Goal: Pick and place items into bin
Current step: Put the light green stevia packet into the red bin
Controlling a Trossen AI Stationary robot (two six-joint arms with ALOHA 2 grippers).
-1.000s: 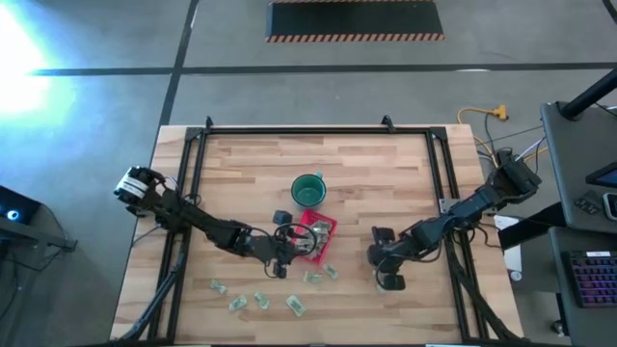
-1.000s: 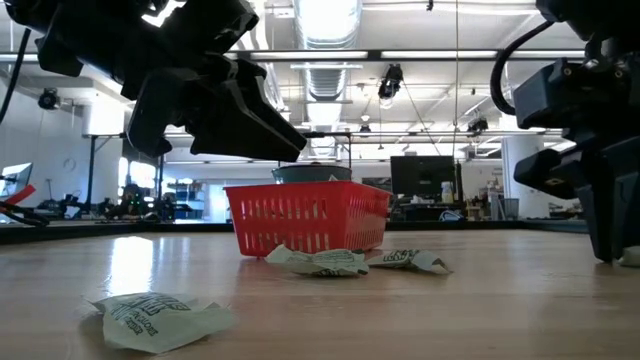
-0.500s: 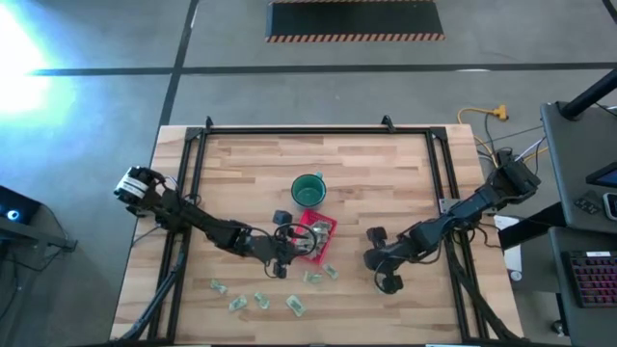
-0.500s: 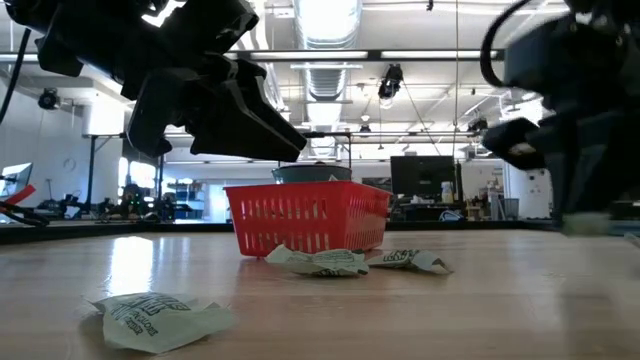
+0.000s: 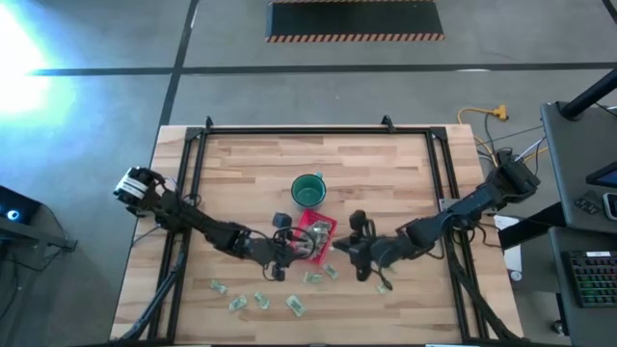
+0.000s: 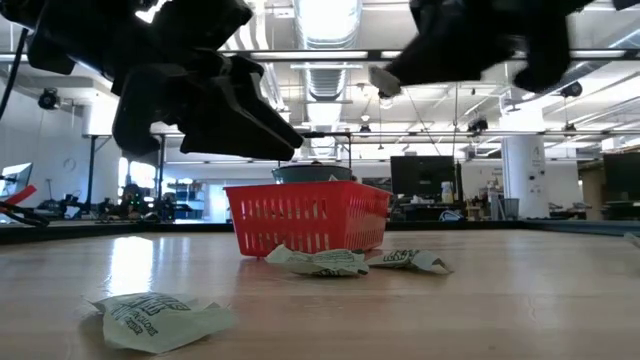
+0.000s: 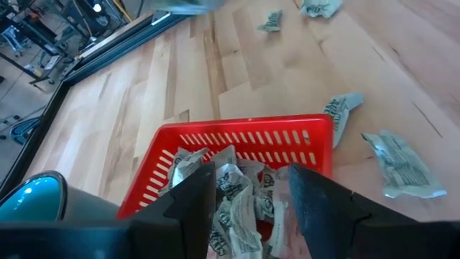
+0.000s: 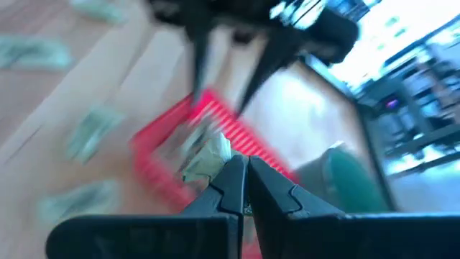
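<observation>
My right gripper [image 8: 244, 167]: fingers pressed together on a pale wrapped packet [image 8: 209, 160] that sticks out past the tips; in the high view it [image 5: 353, 248] is raised just beside the bin, on my right of it.
My left gripper [image 7: 248, 188]: fingers partly open with nothing between them, poised over the bin; from above it [image 5: 283, 241] sits at the bin's opposite side.
Bin [image 5: 317, 234]: red, rectangular, slotted low walls, near the table's middle, just in front of the green cup [image 5: 308, 189]; in my left wrist view [image 7: 237, 137] it already has several crumpled packets [image 7: 241, 201] inside.
Items still out: a few lie on the wood just beside the bin [image 5: 321, 275]; more are strewn along the front edge [image 5: 262, 303], well apart from it.
Low view: one packet [image 6: 155, 318] lies nearest the camera, two more [image 6: 318, 260] rest against the foot of the bin [image 6: 305, 217].
Table [image 5: 395, 173]: pale wood planks, black frame around it.
</observation>
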